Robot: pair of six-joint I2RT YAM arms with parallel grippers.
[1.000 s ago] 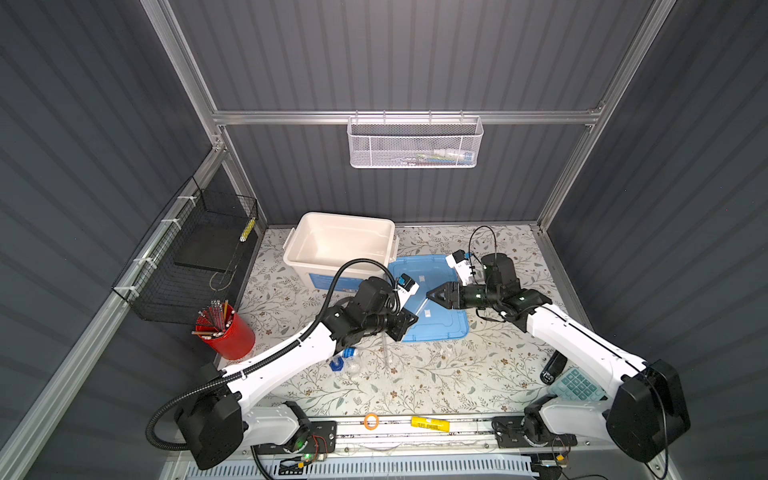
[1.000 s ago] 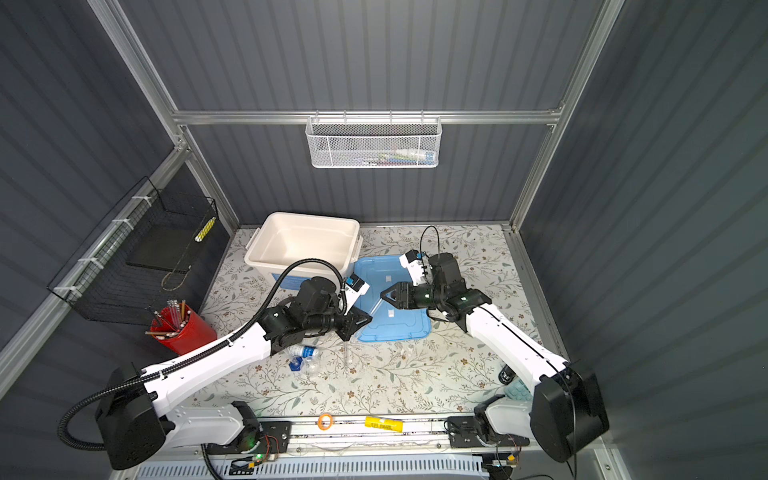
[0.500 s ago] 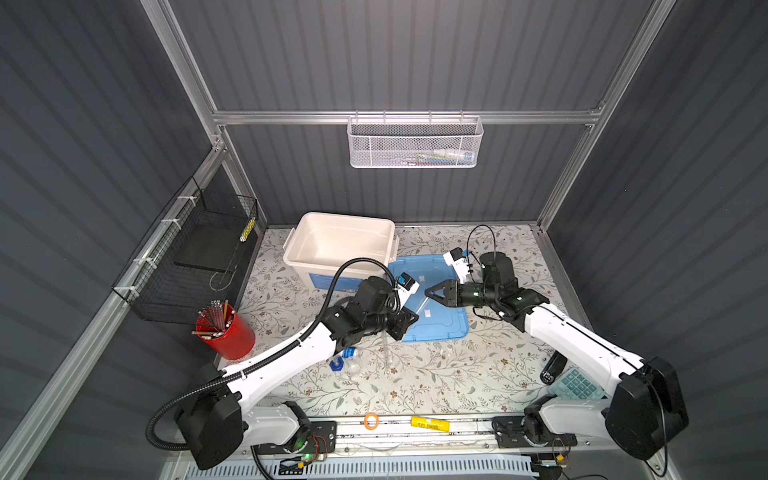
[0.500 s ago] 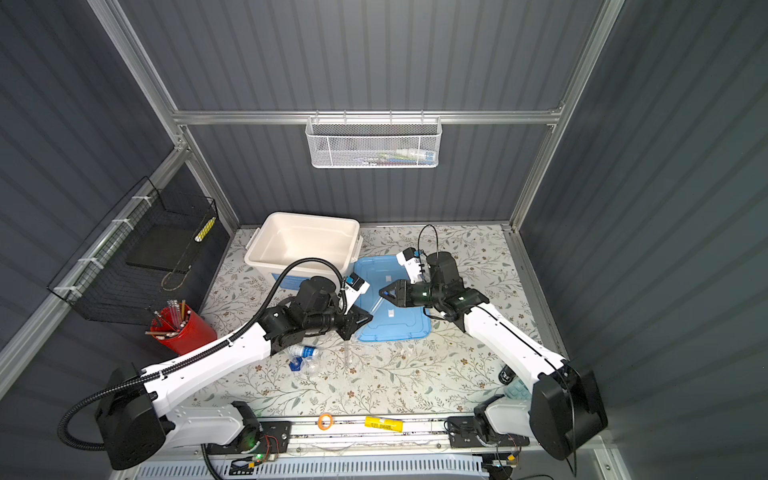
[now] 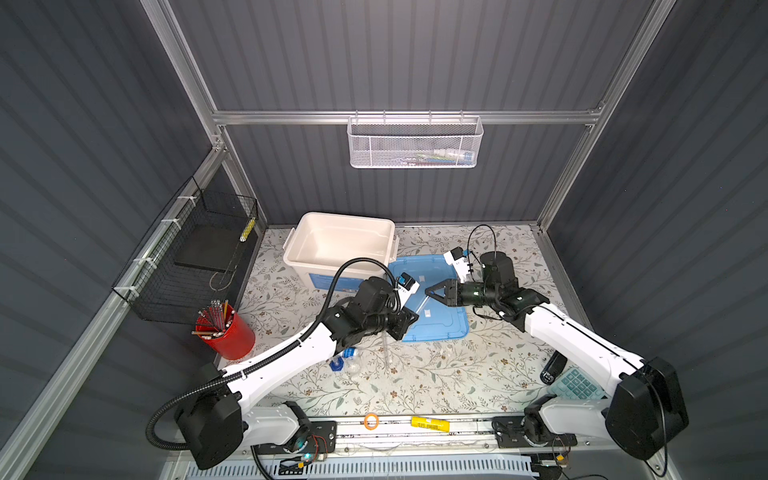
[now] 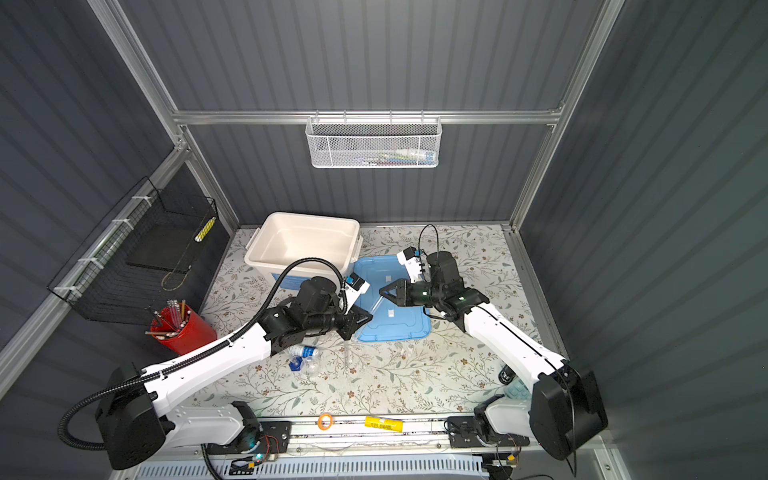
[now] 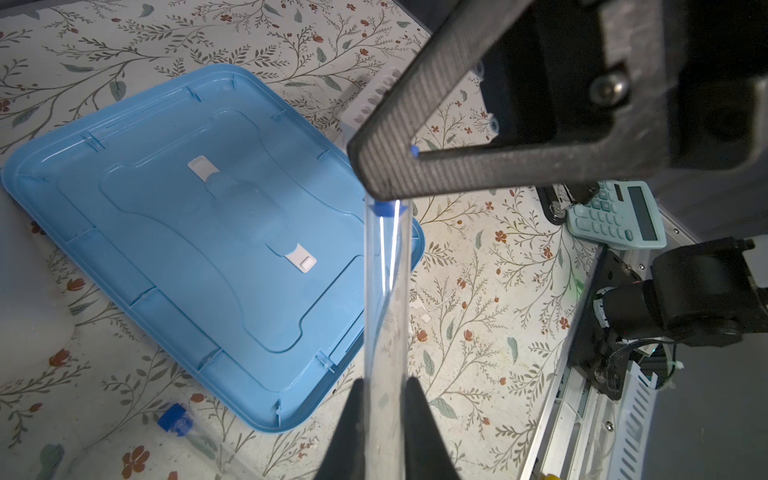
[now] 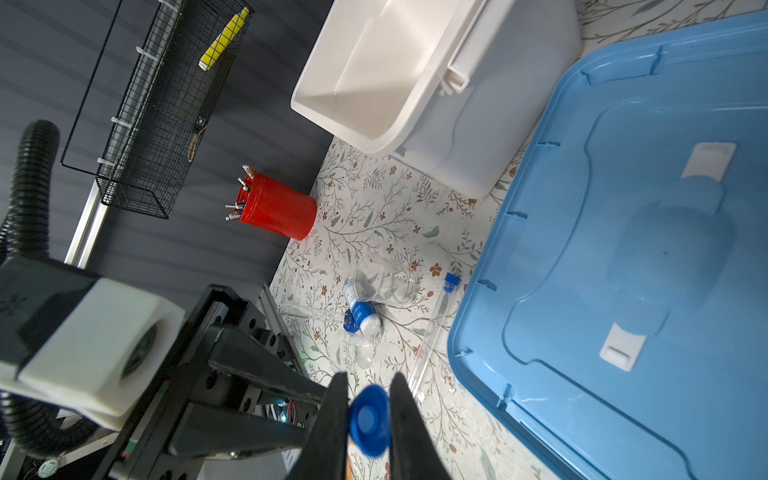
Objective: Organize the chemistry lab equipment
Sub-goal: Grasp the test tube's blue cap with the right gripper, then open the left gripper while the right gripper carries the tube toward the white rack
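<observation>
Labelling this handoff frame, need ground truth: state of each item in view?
Held tube: capped; left gripper jaws shut on its body, right gripper jaws shut on its cap.
Second tube: capped, lying flat.
White bottle: lying on its side.
White bin: open, empty.
Blue lid: off, lying flat beside the bin.
Red cup: upright.

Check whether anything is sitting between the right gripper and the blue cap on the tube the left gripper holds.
Nothing visible. The blue cap sits directly between the fingers of the right gripper, which look closed against it; the left gripper grips the clear tube further down its length.
</observation>
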